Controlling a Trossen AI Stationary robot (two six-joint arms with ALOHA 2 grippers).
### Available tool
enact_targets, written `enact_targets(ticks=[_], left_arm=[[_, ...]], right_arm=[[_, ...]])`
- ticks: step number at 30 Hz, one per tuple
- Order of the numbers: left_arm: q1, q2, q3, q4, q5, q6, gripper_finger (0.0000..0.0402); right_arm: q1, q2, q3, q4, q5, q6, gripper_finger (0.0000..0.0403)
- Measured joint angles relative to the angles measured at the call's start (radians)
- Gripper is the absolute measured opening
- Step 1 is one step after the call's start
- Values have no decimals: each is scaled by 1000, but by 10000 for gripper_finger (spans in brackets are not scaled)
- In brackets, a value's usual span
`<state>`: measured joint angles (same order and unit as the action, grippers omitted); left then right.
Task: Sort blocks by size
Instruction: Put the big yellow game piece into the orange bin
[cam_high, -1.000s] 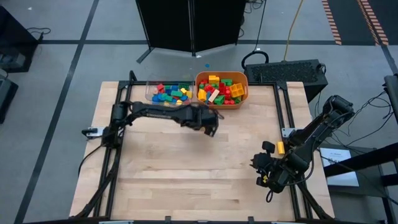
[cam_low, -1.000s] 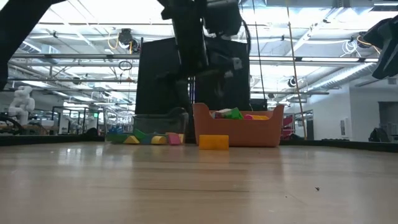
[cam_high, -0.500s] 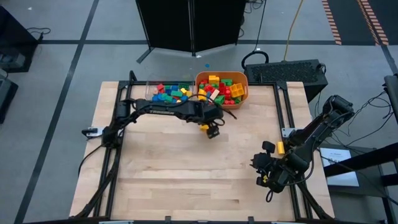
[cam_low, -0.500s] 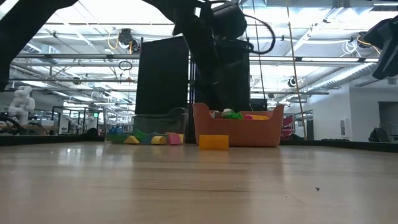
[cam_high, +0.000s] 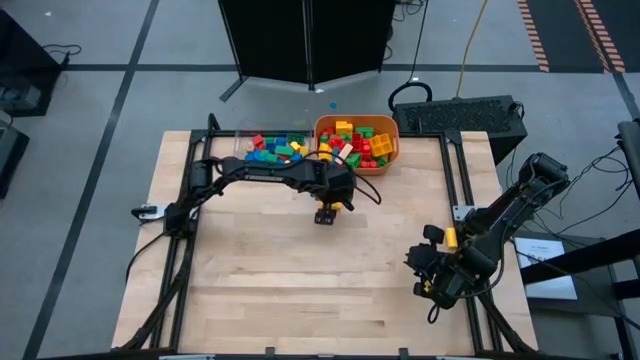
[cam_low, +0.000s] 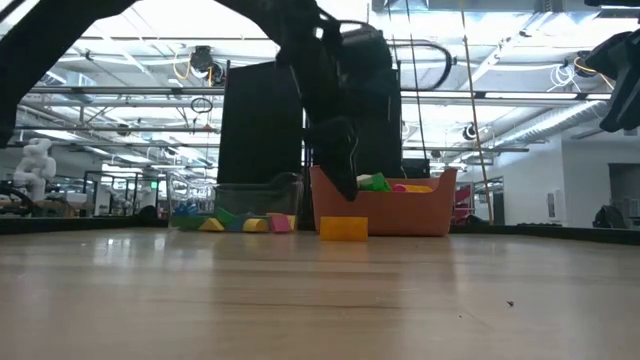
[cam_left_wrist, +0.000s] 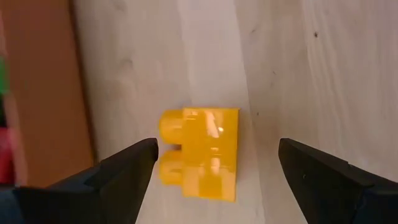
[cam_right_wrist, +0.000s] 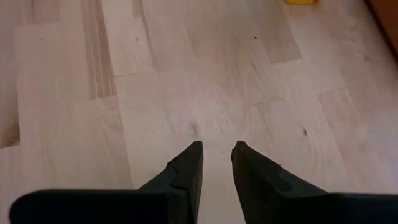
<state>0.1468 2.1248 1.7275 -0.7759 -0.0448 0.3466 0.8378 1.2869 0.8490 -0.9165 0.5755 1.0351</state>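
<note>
Desk (cam_high: 300, 290), pale wood, mostly bare across the near half. Orange tub (cam_high: 357, 144) at the far edge, heaped with mixed blocks (cam_high: 352, 141); clear tray (cam_high: 270, 148) just beside it on its left, holding more blocks, mainly blue and green. Left arm reaching across from its mount, left pincer (cam_high: 325, 213) hovering just in front of the tub, pointed down at the desk. Wrist view: fingers (cam_left_wrist: 124, 168) spread wide, nothing between them but air, one yellow block (cam_left_wrist: 199, 154) lying on the wood directly below, centred in the gap, studs facing the tub wall. Low view confirms the same yellow block (cam_low: 344, 228) flat on the desk, close before the tub, pincer above it and apart from it. Right arm parked at the desk's right edge, right pincer (cam_right_wrist: 216, 163) low over bare wood, fingers nearly together with a thin gap, gripping nothing. Step in hand, by judgement: a single block out of the tub and on the desk, pickup or release, cannot tell which. If a pickup: straight drop, fingers either side of the body rather than the studs, then closing. Risk: block skidding on smooth wood under an off-centre pinch. Sorting barely begun, most blocks unsorted in the containers.
</note>
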Motion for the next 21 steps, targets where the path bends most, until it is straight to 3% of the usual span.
enact_targets(ticks=[21], left_arm=[[56,168,0,0,60,-76,338]], right_arm=[[0,0,-1,-72,3,53,80]])
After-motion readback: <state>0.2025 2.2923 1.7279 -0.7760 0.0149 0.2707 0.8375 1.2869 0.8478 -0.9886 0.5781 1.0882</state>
